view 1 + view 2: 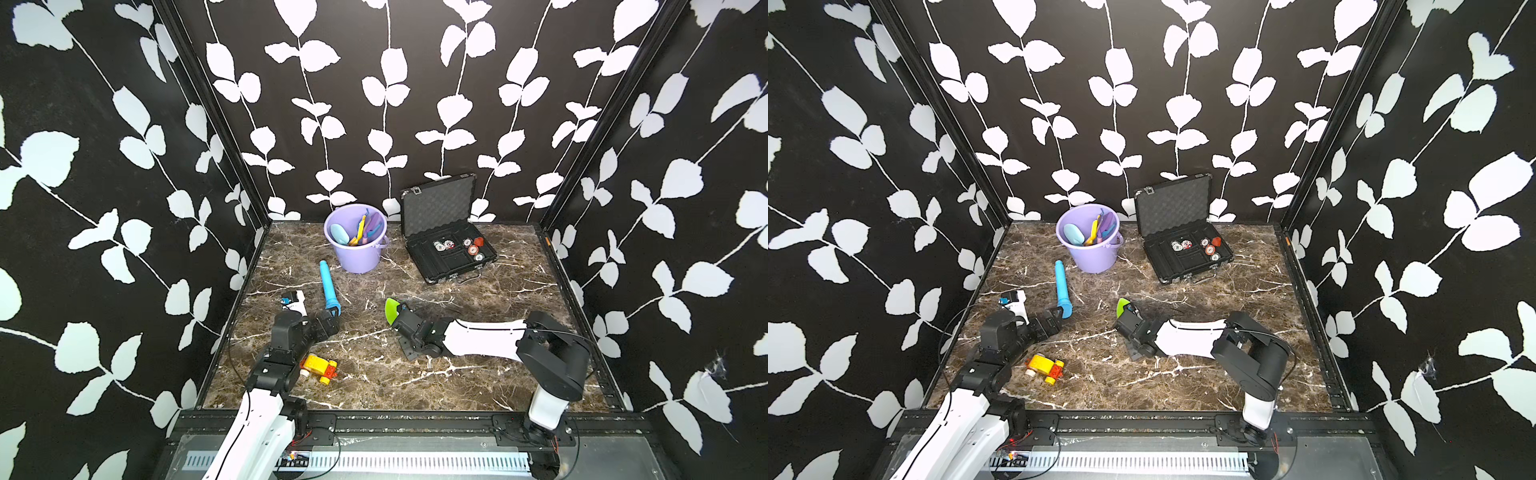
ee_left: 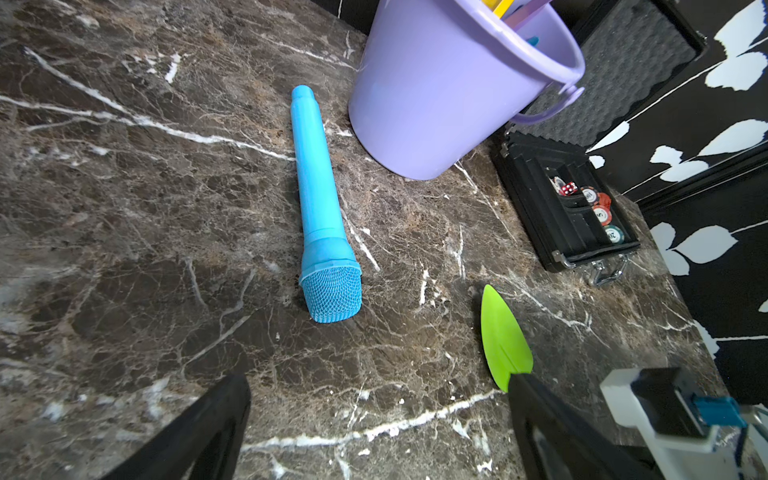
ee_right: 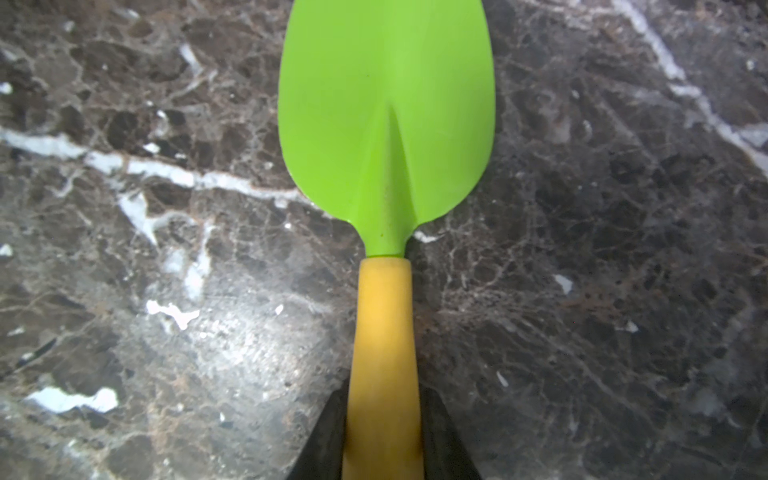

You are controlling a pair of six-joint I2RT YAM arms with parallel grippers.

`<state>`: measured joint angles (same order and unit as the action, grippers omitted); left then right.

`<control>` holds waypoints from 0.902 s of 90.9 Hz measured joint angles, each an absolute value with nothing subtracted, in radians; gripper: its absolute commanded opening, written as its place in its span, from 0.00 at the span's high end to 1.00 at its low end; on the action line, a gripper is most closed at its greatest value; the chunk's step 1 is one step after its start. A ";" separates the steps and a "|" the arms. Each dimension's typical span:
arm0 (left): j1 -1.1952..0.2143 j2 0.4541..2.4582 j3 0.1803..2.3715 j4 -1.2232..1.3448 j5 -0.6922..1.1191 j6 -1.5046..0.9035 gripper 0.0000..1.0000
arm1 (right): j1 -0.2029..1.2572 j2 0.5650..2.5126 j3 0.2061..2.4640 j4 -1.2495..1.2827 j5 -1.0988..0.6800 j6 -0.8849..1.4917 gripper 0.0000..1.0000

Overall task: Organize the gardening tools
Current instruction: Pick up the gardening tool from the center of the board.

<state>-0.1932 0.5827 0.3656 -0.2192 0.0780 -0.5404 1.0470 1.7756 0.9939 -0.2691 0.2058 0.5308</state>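
Observation:
A green trowel (image 3: 386, 112) with a yellow handle is low at the table's middle, its blade (image 1: 391, 311) pointing toward the back. My right gripper (image 3: 383, 415) is shut on that handle, and both top views show it (image 1: 1129, 311) close to the marble. Whether the blade touches the table I cannot tell. Several other gardening tools (image 1: 361, 228) stand in a purple bucket (image 1: 361, 257) at the back. My left gripper (image 2: 376, 380) is open with nothing between its fingers, just short of the meshed end of a light-blue cylinder (image 2: 318, 195).
An open black case (image 1: 436, 203) holding chips and dice stands to the right of the bucket. A yellow-and-red toy car (image 1: 319, 365) lies beside my left arm near the front. The light-blue cylinder (image 1: 326, 286) lies in front of the bucket (image 1: 1096, 257), toward its left side.

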 measured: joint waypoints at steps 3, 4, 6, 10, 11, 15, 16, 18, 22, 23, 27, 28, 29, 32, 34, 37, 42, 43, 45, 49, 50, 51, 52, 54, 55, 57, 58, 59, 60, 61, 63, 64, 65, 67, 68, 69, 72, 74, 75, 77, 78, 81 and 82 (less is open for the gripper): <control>-0.193 0.590 0.366 -0.212 0.083 -0.543 0.01 | 1.051 1.771 0.991 -0.263 0.206 0.525 1.00; -0.193 0.591 0.366 -0.209 0.086 -0.544 0.01 | 1.052 1.770 0.989 -0.260 0.206 0.522 1.00; -0.193 0.598 0.366 -0.205 0.091 -0.547 0.01 | 1.055 1.763 0.984 -0.252 0.207 0.517 1.00; -0.193 0.608 0.366 -0.197 0.097 -0.551 0.01 | 1.061 1.750 0.974 -0.242 0.207 0.508 1.00; -0.193 0.611 0.366 -0.195 0.100 -0.551 0.01 | 1.062 1.745 0.972 -0.238 0.207 0.505 1.00; -0.193 0.625 0.366 -0.187 0.112 -0.554 0.01 | 1.069 1.727 0.960 -0.223 0.211 0.493 1.00; -0.193 0.628 0.366 -0.184 0.114 -0.555 0.01 | 1.071 1.723 0.957 -0.220 0.212 0.492 1.00; -0.193 0.636 0.366 -0.180 0.120 -0.557 0.01 | 1.075 1.713 0.952 -0.211 0.216 0.484 1.00; -0.193 0.652 0.366 -0.170 0.133 -0.559 0.01 | 1.083 1.697 0.943 -0.191 0.224 0.471 1.00; -0.193 0.656 0.366 -0.167 0.137 -0.560 0.01 | 1.085 1.693 0.941 -0.187 0.228 0.466 1.00; -0.193 0.674 0.366 -0.154 0.154 -0.566 0.01 | 1.093 1.679 0.935 -0.166 0.237 0.454 1.00; -0.193 0.677 0.366 -0.150 0.158 -0.567 0.01 | 1.095 1.678 0.934 -0.161 0.240 0.451 1.00; -0.193 0.681 0.366 -0.146 0.163 -0.567 0.01 | 1.097 1.674 0.933 -0.157 0.242 0.448 1.00; -0.193 0.694 0.366 -0.134 0.178 -0.573 0.01 | 1.102 1.670 0.931 -0.143 0.251 0.439 1.00; -0.193 0.701 0.368 -0.128 0.187 -0.576 0.01 | 1.106 1.665 0.928 -0.129 0.256 0.432 1.00; -0.193 0.713 0.372 -0.120 0.202 -0.580 0.01 | 1.108 1.662 0.925 -0.113 0.261 0.424 1.00; -0.193 0.732 0.381 -0.102 0.227 -0.584 0.01 | 1.112 1.655 0.920 -0.090 0.273 0.413 1.00; -0.193 0.735 0.383 -0.099 0.231 -0.584 0.01 | 1.113 1.655 0.919 -0.086 0.274 0.411 1.00; -0.193 0.741 0.389 -0.097 0.240 -0.586 0.01 | 1.113 1.654 0.918 -0.079 0.277 0.409 1.00; -0.193 0.754 0.398 -0.082 0.259 -0.588 0.01 | 1.113 1.654 0.917 -0.065 0.281 0.403 1.00; -0.193 0.756 0.400 -0.078 0.263 -0.588 0.01 | 1.113 1.654 0.917 -0.064 0.281 0.402 1.00; -0.193 0.758 0.403 -0.076 0.268 -0.589 0.01 | 1.113 1.654 0.917 -0.060 0.282 0.400 1.00; -0.193 0.761 0.406 -0.073 0.274 -0.590 0.01 | 1.113 1.654 0.916 -0.059 0.282 0.399 1.00; -0.193 0.764 0.408 -0.066 0.281 -0.592 0.01 | 1.113 1.654 0.916 -0.055 0.283 0.396 1.00; -0.193 0.765 0.409 -0.061 0.286 -0.593 0.01 | 1.113 1.654 0.915 -0.053 0.284 0.395 1.00; -0.193 0.767 0.410 -0.052 0.295 -0.595 0.01 | 1.113 1.654 0.914 -0.048 0.286 0.394 1.00; -0.193 0.768 0.411 -0.049 0.299 -0.595 0.01 | 1.113 1.654 0.913 -0.045 0.286 0.392 1.00; -0.193 0.768 0.411 -0.045 0.302 -0.596 0.01 | 1.113 1.654 0.913 -0.042 0.286 0.392 1.00; -0.193 0.769 0.411 -0.040 0.308 -0.596 0.01 | 1.113 1.654 0.912 -0.040 0.286 0.391 1.00; -0.193 0.770 0.411 -0.038 0.312 -0.598 0.01 | 1.113 1.654 0.911 -0.037 0.287 0.390 1.00; -0.193 0.771 0.411 -0.032 0.319 -0.599 0.01 | 1.113 1.654 0.909 -0.033 0.288 0.389 1.00; -0.193 0.772 0.411 -0.030 0.323 -0.599 0.01 | 1.113 1.654 0.908 -0.032 0.289 0.388 1.00; -0.193 0.773 0.411 -0.028 0.327 -0.600 0.01 | 1.113 1.654 0.907 -0.031 0.290 0.388 1.00; -0.193 0.775 0.411 -0.023 0.336 -0.601 0.01 | 1.113 1.654 0.904 -0.027 0.292 0.388 1.00; -0.193 0.776 0.411 -0.022 0.339 -0.601 0.01 | 1.113 1.654 0.902 -0.025 0.292 0.388 1.00; -0.193 0.777 0.412 -0.021 0.343 -0.601 0.01 | 1.113 1.654 0.901 -0.023 0.293 0.388 1.00; -0.193 0.782 0.416 -0.021 0.356 -0.600 0.01 | 1.113 1.652 0.895 -0.017 0.295 0.388 1.00; -0.193 0.786 0.420 -0.021 0.363 -0.600 0.01 | 1.113 1.650 0.890 -0.012 0.296 0.388 1.00; -0.193 0.788 0.422 -0.021 0.367 -0.599 0.01 | 1.113 1.649 0.888 -0.010 0.297 0.387 1.00; -0.193 0.793 0.427 -0.021 0.376 -0.599 0.01 | 1.113 1.646 0.882 -0.009 0.297 0.387 1.00; -0.193 0.796 0.432 -0.020 0.381 -0.598 0.01 | 1.113 1.644 0.879 -0.007 0.298 0.387 1.00; -0.194 0.803 0.442 -0.020 0.391 -0.595 0.01 | 1.113 1.636 0.871 -0.002 0.299 0.384 1.00; -0.195 0.806 0.445 -0.020 0.395 -0.593 0.01 | 1.113 1.634 0.868 -0.001 0.299 0.384 1.00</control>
<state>-0.1947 0.8059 0.4450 -0.0196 0.3950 -0.5930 1.1133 1.6341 0.8684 -0.0006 0.2989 0.3843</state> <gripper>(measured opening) 0.987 0.265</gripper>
